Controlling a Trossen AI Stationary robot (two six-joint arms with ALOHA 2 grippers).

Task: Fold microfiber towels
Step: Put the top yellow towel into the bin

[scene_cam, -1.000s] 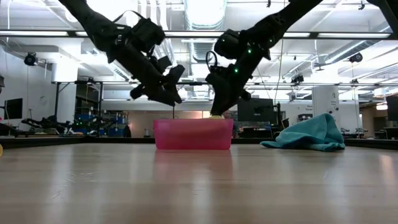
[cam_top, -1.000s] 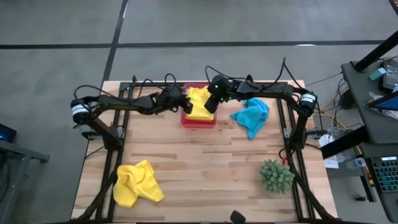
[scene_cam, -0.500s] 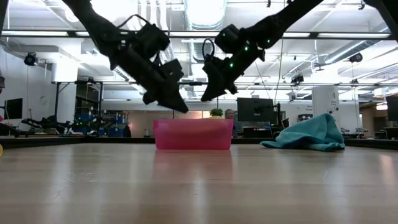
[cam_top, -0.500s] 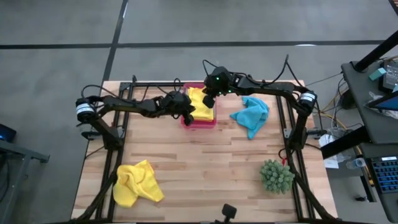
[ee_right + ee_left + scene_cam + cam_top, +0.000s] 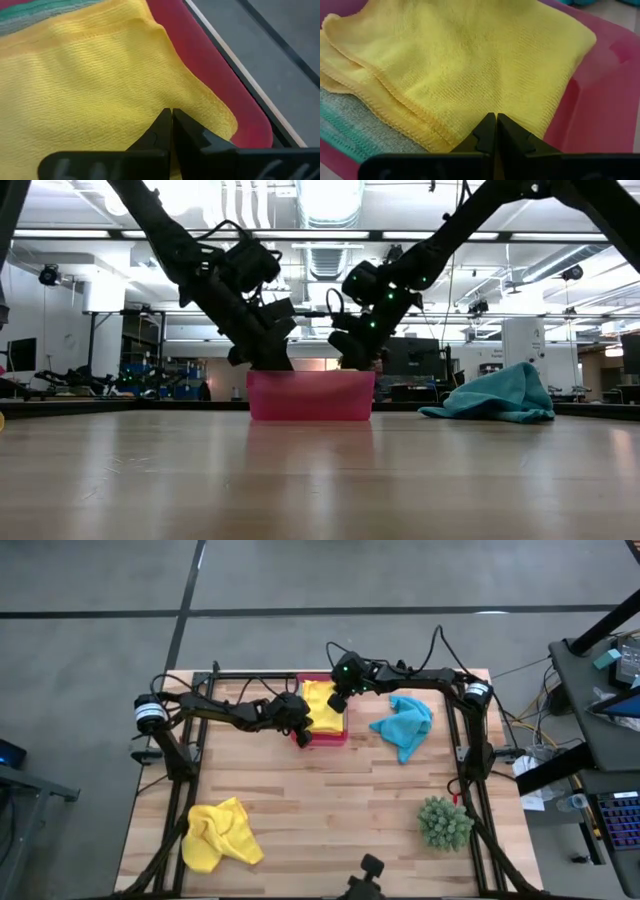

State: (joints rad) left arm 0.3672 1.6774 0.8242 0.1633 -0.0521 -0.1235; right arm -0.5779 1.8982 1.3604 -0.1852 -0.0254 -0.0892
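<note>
Folded yellow towel [image 5: 320, 708] lying in pink tray [image 5: 318, 737], over green-edged cloth [image 5: 350, 131]. Left gripper [image 5: 496, 131] pressing on towel at tray's left side, fingers closed together, gripping nothing visible. Right gripper [image 5: 171, 125] resting on towel at tray's right rim, fingers likewise closed. Turquoise towel [image 5: 405, 725] sitting right of tray; 2nd yellow towel [image 5: 220, 834] lying well apart from tray.

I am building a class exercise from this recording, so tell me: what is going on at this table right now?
Both arms work over the pink tray at the table's far edge. The left claw and right claw are both shut, tips on the folded yellow towel lying in the tray on top of a greenish cloth. A crumpled yellow towel and a turquoise towel lie unfolded on the table, near a spiky green plant.
</note>
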